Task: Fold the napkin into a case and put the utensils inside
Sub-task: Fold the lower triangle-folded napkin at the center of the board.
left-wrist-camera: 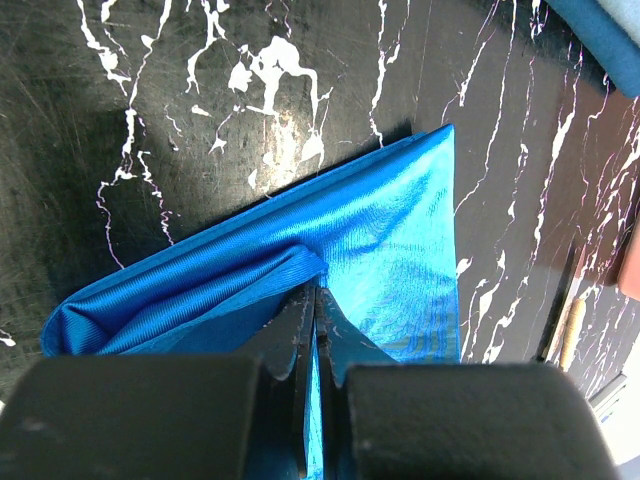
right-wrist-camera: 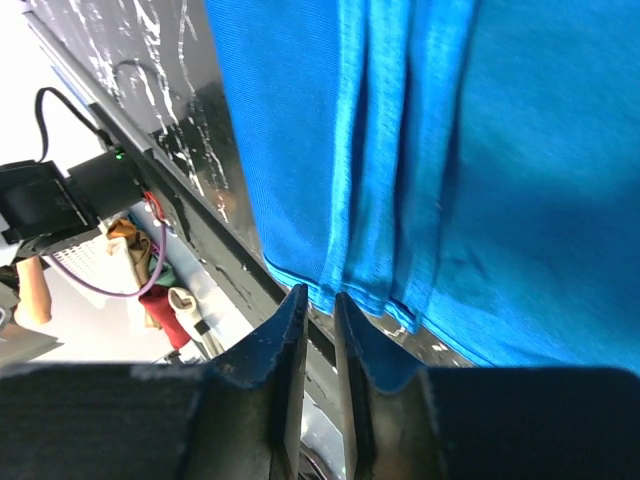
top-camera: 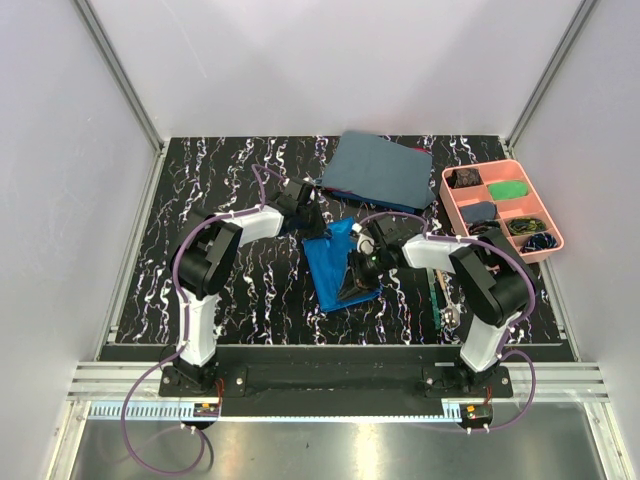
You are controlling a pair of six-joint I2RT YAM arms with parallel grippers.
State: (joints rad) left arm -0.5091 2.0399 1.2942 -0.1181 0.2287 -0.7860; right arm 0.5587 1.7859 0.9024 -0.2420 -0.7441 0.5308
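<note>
The bright blue napkin [top-camera: 330,268] lies partly folded and bunched at the table's middle, between my two grippers. My left gripper [top-camera: 312,222] is at its far corner. In the left wrist view its jaws [left-wrist-camera: 317,292] are shut with a strip of the napkin [left-wrist-camera: 390,230] pinched between them. My right gripper [top-camera: 350,290] is at the napkin's near edge. In the right wrist view its tips [right-wrist-camera: 320,296] stand a narrow gap apart, just at the gathered hem of the napkin [right-wrist-camera: 500,150]. The utensils [top-camera: 440,300], one green-handled, lie on the table right of the napkin. No finished case shows.
A larger dull grey-blue cloth [top-camera: 380,168] lies at the back, just beyond the napkin; its corner shows in the left wrist view [left-wrist-camera: 610,40]. A pink compartment tray [top-camera: 447,198] with small items stands at the back right. Walls enclose the table on three sides.
</note>
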